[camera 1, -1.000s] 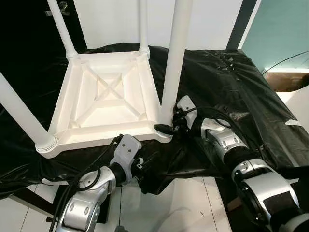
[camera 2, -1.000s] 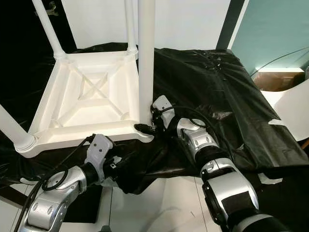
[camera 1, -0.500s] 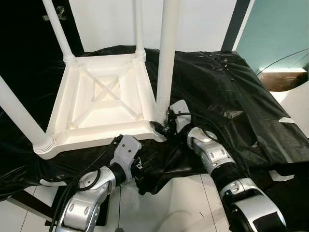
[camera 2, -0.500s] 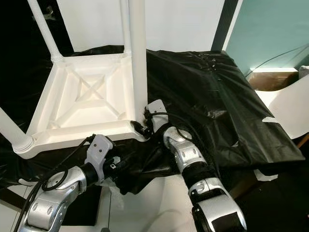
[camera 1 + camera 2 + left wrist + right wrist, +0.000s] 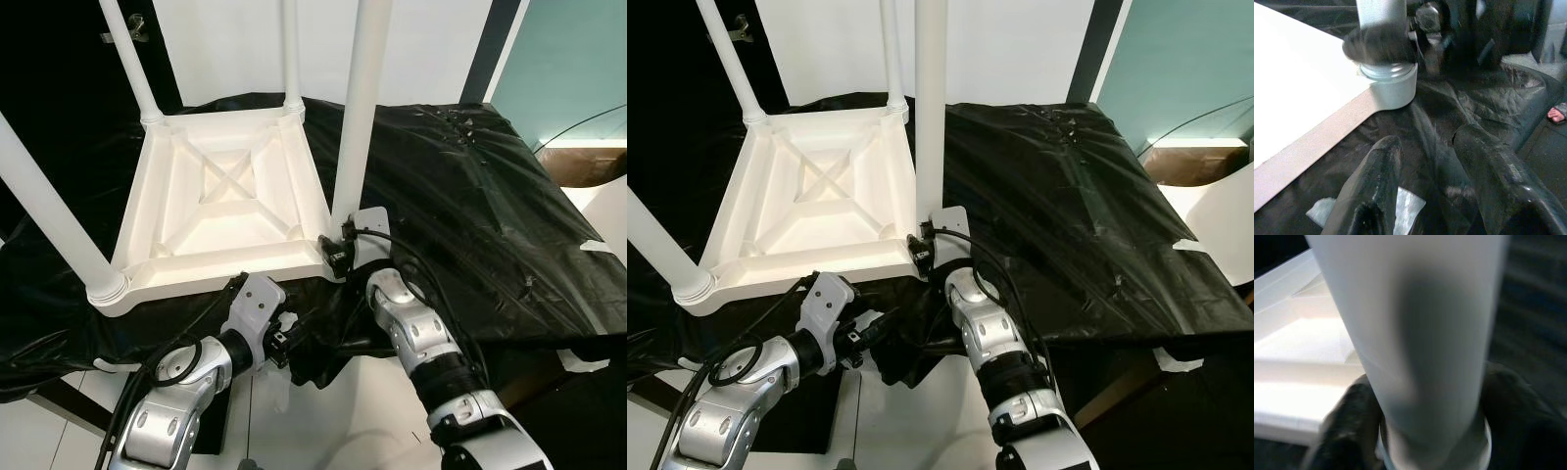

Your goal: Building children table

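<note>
White table (image 5: 220,201) lies upside down on black sheeting (image 5: 470,196), ribbed underside up, four legs standing from its corners. The one that matters is the leg (image 5: 361,108) at the near right corner: long axis upright, running out of the top of the head views, foot seated in the corner socket. Right gripper (image 5: 336,253) is right at that foot, its two black fingers (image 5: 1347,421) to either side of the leg base and touching it, clamped on the leg just above the collar. So the leg rises straight up from the claw; any turn or push goes about that upright axis. Left gripper (image 5: 282,340) sits about as high, off the near edge of the table, near the same corner but apart from it, fingers (image 5: 1376,191) spread with only sheeting between them. Right arm is the nearer by far.
</note>
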You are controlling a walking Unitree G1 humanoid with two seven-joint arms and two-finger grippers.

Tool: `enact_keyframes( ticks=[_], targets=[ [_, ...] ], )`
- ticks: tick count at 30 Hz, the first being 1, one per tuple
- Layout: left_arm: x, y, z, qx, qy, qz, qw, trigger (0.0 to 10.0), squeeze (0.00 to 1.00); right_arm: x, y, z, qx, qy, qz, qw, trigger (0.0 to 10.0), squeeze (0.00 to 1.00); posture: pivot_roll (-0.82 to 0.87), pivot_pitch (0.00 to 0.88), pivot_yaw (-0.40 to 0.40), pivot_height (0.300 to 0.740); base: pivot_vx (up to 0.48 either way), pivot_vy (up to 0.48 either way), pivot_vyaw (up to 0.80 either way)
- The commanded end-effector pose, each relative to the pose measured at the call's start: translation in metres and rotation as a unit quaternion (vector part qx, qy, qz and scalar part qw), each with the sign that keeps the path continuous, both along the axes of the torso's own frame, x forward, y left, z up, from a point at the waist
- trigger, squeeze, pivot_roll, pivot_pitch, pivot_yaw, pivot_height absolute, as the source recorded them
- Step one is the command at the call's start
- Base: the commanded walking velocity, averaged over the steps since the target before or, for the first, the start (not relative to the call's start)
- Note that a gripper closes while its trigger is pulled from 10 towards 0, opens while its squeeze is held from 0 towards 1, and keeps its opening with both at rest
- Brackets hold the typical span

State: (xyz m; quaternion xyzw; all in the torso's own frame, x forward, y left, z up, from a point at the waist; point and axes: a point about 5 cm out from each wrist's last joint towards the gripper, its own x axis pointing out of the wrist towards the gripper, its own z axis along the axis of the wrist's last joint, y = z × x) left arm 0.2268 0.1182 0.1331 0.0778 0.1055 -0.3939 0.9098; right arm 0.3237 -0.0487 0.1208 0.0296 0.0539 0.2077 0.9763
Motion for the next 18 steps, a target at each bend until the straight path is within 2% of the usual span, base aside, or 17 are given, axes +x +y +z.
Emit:
enact_keyframes(
  ticks=[1,5,9,10,13,14,18],
  targets=[
    [0.000,-0.001,0.001,0.001,0.001,0.008,1.000,10.0,0.00,-0.003,0.003,0.000,0.018,-0.003,0.027,0.999,10.0,1.00,0.10,0.003,-0.018,0.740,0.000,0.000,0.00],
    [0.000,-0.001,0.001,0.000,0.001,0.008,1.000,10.0,0.00,-0.002,-0.006,0.003,0.015,-0.015,0.034,0.999,10.0,1.00,0.10,0.003,-0.020,0.740,0.000,0.000,0.00],
    [-0.002,-0.001,0.000,0.001,0.002,0.009,1.000,10.0,0.00,-0.002,-0.028,0.002,0.005,-0.024,0.067,0.997,10.0,1.00,0.10,0.000,-0.023,0.740,0.000,0.000,0.00],
    [-0.002,-0.001,-0.001,0.001,0.002,0.009,1.000,10.0,0.00,-0.001,-0.033,0.002,-0.001,-0.029,0.078,0.997,10.0,0.82,0.10,0.000,-0.024,0.740,0.000,0.000,0.00],
    [-0.002,-0.001,-0.001,0.001,0.002,0.009,1.000,10.0,0.00,-0.001,-0.037,0.002,-0.007,-0.036,0.089,0.995,10.0,0.82,0.10,0.000,-0.024,0.740,0.000,0.000,0.00],
    [-0.001,-0.001,-0.001,0.001,0.002,0.009,1.000,10.0,0.00,0.000,-0.040,0.003,-0.011,-0.041,0.103,0.994,10.0,0.00,0.10,0.000,-0.024,0.740,0.000,0.000,0.00],
    [-0.001,-0.002,0.000,0.000,0.002,0.009,1.000,10.0,0.00,0.001,-0.042,0.003,-0.011,-0.043,0.117,0.992,10.0,0.00,0.10,0.000,-0.024,0.740,0.000,0.000,0.00]
  ],
)
